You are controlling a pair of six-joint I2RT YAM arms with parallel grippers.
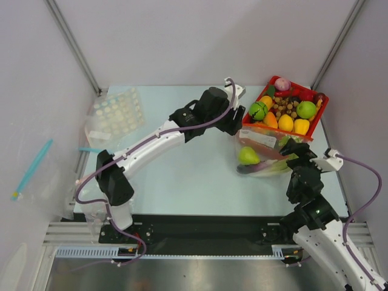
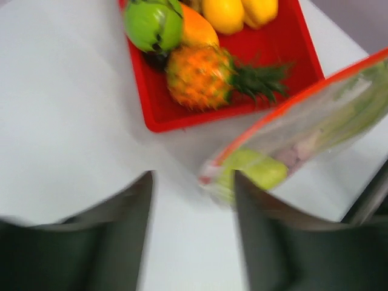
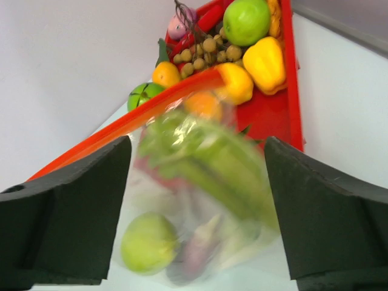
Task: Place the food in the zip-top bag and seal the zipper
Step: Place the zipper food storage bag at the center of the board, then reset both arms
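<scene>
The zip-top bag [image 1: 267, 154] is in the air above the table just in front of the red tray, with its red-orange zipper [image 1: 262, 141] facing the tray. Inside it show the green pear [image 1: 247, 156], the dark eggplant [image 1: 250, 169] and the leek's green leaves [image 3: 224, 167]. My left gripper [image 2: 193, 179] hovers open by the bag's left corner, which shows partly between its fingers. My right gripper [image 3: 197, 145] stands wide open around the bag's near side, where the pear [image 3: 148, 242] and eggplant [image 3: 194, 257] look blurred. The zipper [image 3: 127, 121] runs across behind them.
A red tray [image 1: 317, 121] of toy fruit stands at the back right, behind the bag. On the left lie a clear bag with a blue strip [image 1: 33, 163] and a clear bag over a dotted white sheet [image 1: 116, 114]. Frame posts rise at both back corners.
</scene>
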